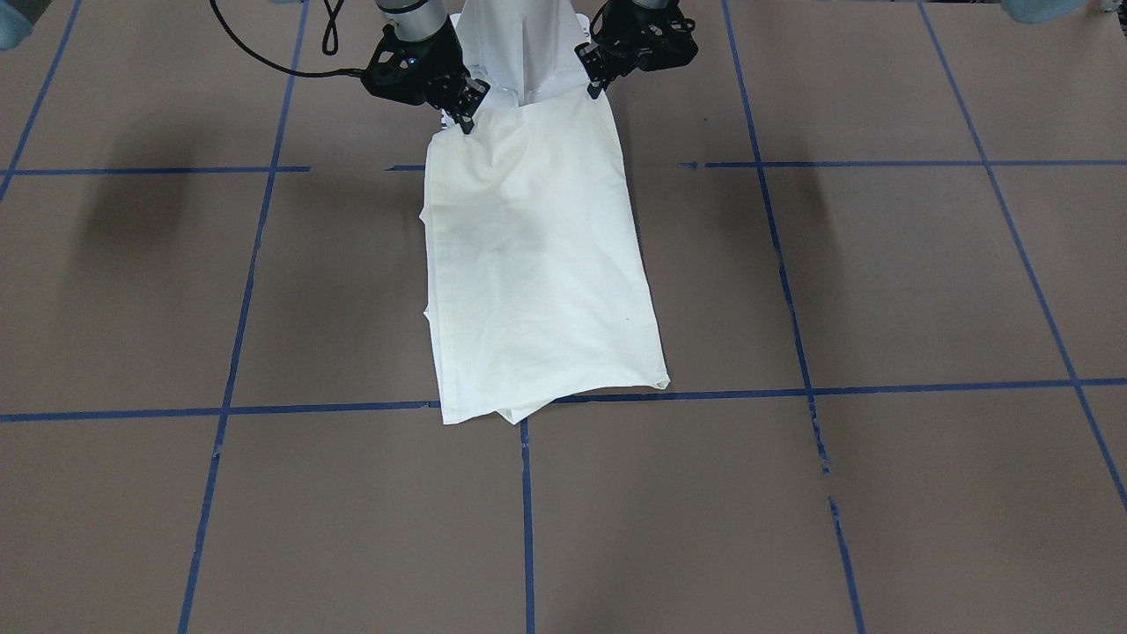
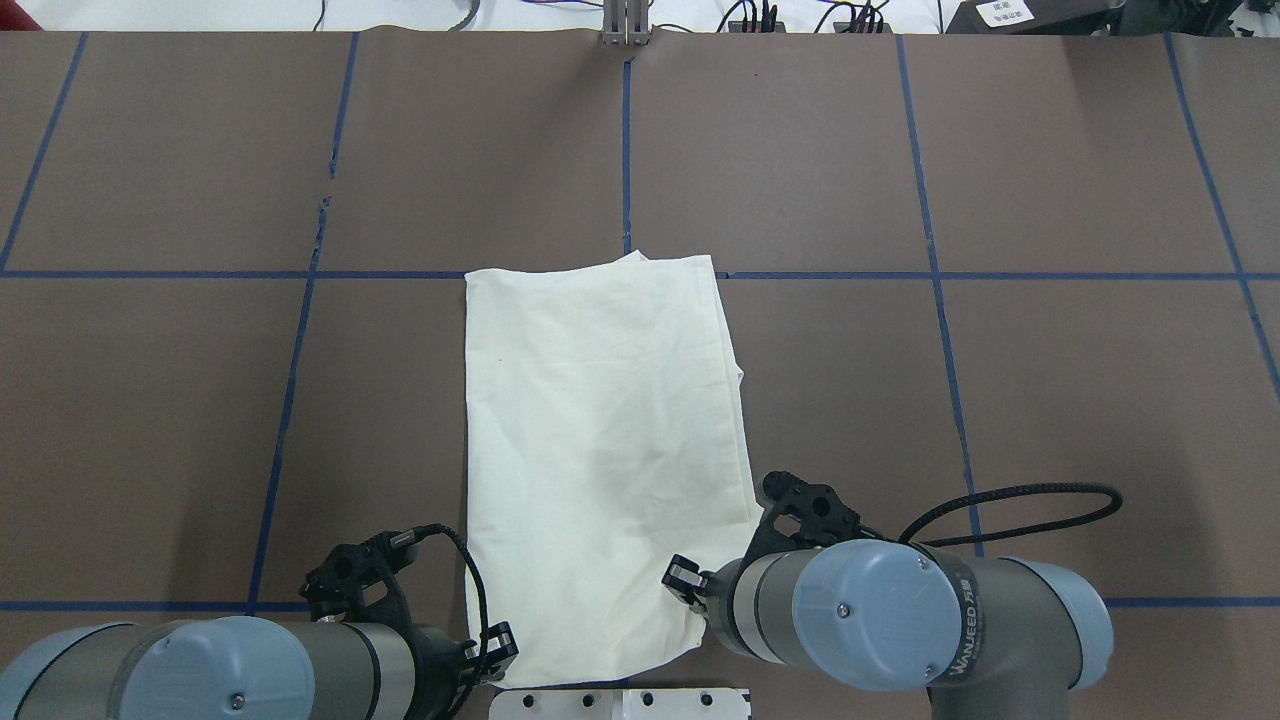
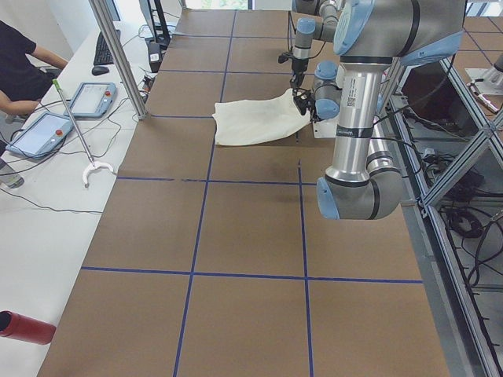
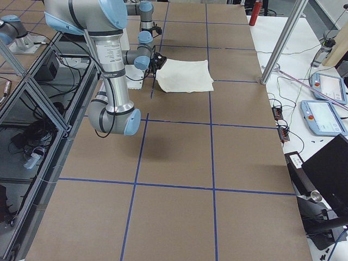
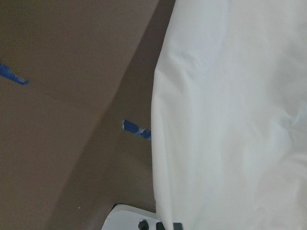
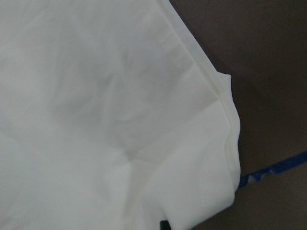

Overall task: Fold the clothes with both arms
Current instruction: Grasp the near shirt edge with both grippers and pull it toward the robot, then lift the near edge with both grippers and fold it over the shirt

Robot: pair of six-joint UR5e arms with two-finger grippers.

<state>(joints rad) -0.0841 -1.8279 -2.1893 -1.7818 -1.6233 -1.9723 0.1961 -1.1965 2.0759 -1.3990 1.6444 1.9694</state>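
- Shirt lies as a long, narrow folded panel in the middle of the brown table, running lengthwise away from the robot, plain cream side up.
- Its end farthest from the robot rests flat on a blue tape line, and a small tuck of cloth pokes out under that edge.
- Its robot-side end is lifted off the table. In the exterior left view the cloth slopes up there to the two tools.
- Left tool is at the robot-side corner on the robot's left, its fingers closed on the cloth.
- Right tool is at the other robot-side corner, pinching the cloth in the same way.
- The two tools are near each other, with the raised edge stretched between them.
- Cream cloth fills most of both wrist views. The right one shows a stitched hem at a corner. The left one shows the shirt's side edge over the table and a bit of white base plate.
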